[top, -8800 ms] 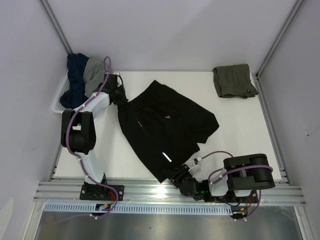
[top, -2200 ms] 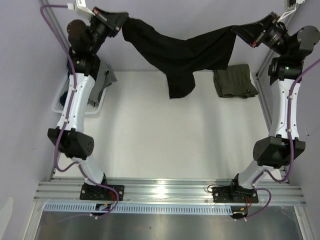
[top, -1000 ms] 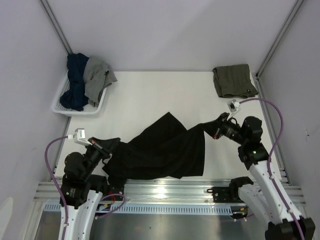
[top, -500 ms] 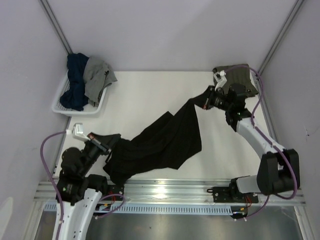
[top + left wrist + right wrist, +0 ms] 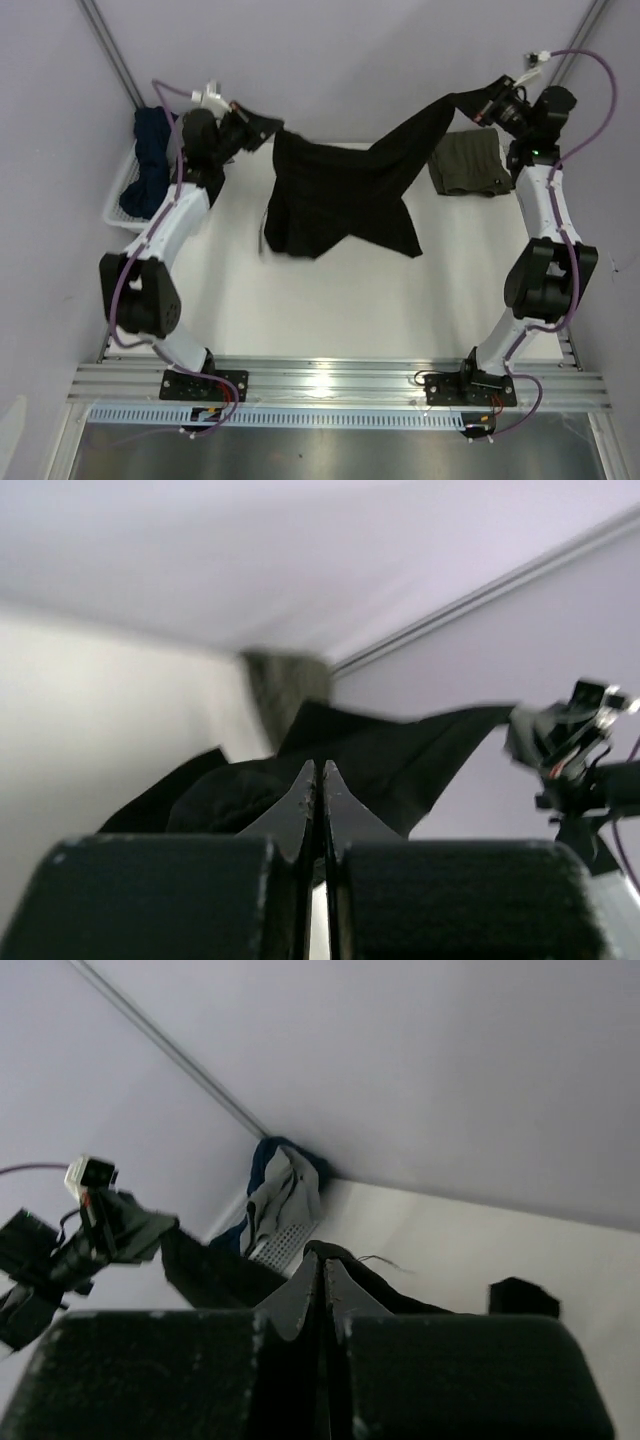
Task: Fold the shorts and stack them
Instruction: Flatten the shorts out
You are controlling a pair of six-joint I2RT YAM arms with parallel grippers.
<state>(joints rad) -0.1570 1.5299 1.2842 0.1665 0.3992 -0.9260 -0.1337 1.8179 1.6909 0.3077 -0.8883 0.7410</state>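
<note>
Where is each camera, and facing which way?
Top external: above and behind, looking down at the table; left claw and right claw show, stretching the black shorts.
Left wrist: behind the left claw, looking past its shut jaws toward the right claw.
Right wrist: behind the right claw, looking past it toward the basket and left claw.
Shared: the black shorts.

Both arms high and outstretched, left hand (image 5: 262, 128) and right hand (image 5: 480, 104) tightly closed.

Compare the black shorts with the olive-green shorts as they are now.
The black shorts hang unfolded, stretched between the left gripper and right gripper; the olive-green shorts lie folded on the table, untouched. The black shorts spread far wider than the olive-green shorts. Both are soft cloth.
</note>
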